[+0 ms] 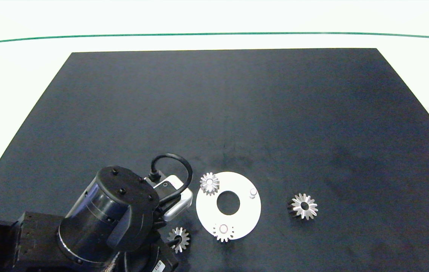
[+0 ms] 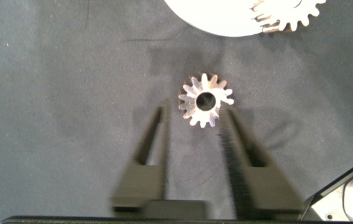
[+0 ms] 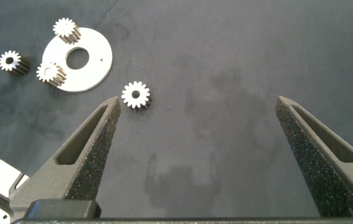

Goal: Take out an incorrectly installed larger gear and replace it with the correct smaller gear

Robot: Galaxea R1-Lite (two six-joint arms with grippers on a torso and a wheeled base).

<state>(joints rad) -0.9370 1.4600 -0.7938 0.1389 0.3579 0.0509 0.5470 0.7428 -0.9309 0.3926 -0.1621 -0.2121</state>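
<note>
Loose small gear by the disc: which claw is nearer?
Left. The left claw is open right at the small gear. The right claw is open, far off past the larger gear.

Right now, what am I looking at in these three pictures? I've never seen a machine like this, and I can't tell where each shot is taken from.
It is a two-armed robot working over a black mat. The head view looks down from above; the other two come from cameras on each wrist, so you see that arm's own fingers.

On the mat lies a white disc with a centre hole, two small gears seated on it and one bare peg. The larger gear lies loose beside the disc.

The left gripper is open above the smaller gear lying on the mat near the disc, not yet closed on it. The right gripper hangs wide open above the mat, holding nothing.
</note>
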